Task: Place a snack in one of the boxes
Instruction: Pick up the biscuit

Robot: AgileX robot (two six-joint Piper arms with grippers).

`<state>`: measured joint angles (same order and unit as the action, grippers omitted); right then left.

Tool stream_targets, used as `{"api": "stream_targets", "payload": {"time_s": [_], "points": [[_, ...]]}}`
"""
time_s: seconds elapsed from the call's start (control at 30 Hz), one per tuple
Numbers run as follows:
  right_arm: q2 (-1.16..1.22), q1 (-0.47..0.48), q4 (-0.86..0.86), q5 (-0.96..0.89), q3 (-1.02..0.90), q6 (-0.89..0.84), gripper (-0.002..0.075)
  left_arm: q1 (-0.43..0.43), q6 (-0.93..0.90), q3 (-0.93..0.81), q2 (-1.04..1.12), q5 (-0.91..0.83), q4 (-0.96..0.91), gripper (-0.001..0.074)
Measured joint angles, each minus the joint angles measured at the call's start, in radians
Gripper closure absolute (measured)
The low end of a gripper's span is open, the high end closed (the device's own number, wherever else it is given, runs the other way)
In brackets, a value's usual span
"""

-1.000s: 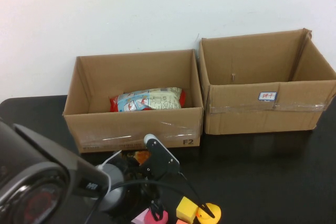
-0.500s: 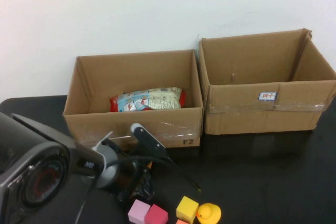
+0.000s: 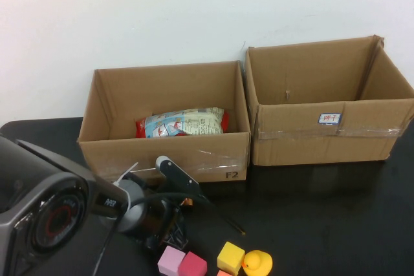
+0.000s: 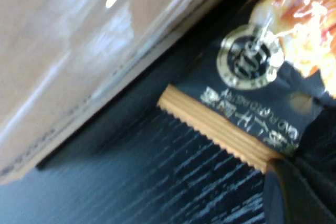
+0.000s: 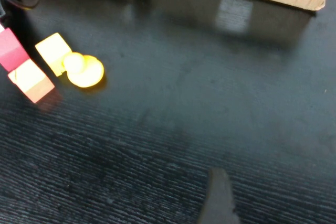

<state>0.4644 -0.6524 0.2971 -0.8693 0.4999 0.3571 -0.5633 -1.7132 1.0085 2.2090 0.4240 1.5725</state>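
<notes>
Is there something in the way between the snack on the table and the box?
Only the box's own front wall. The snack lies on the table right before it, under the left gripper, which is shut at the snack; whether it holds it is unclear. To get in, it must go up over that wall. The right gripper hangs open over bare table, away.
</notes>
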Motion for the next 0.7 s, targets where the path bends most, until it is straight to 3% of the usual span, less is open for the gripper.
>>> {"api": "stream_targets", "payload": {"time_s": [0.33, 0.7], "points": [[0.0, 0.0, 0.004, 0.002, 0.0, 0.002, 0.0256, -0.03, -0.21, -0.011, -0.054, -0.029, 0.167, 0.0735], [0.0, 0.0, 0.018, 0.002, 0.0, 0.002, 0.0256, -0.03, -0.145, -0.016, -0.142, -0.092, 0.174, 0.0736]]}}
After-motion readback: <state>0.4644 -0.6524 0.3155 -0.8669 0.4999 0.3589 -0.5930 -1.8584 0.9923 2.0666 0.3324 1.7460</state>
